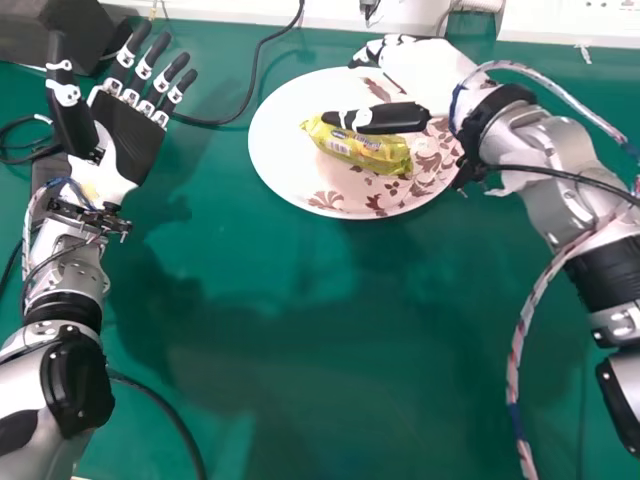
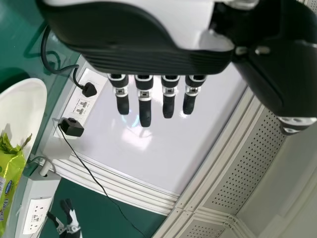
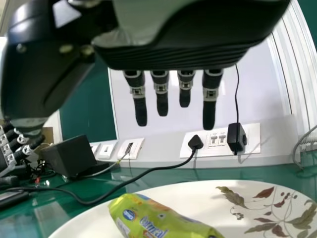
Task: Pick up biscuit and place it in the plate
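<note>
While one smooth green table (image 1: 300, 400) is bearing one round, leaf-patterned plate (image 1: 285, 120), two black-and-white hands, left hand (image 1: 130, 135) beside it and right hand (image 1: 415, 75) over it, are holding their fingers straight; one glossy, crinkled biscuit packet (image 1: 370, 155) is lying on the plate.

My worktop (image 1: 320, 390) count: one plate (image 1: 285, 120), one biscuit packet (image 1: 365, 150), one black box (image 1: 40, 22). Hands, both mine: one left hand (image 1: 130, 135), one right hand (image 1: 425, 75). Cables (image 1: 256, 62): several, overlapping, exact number unclear.
</note>
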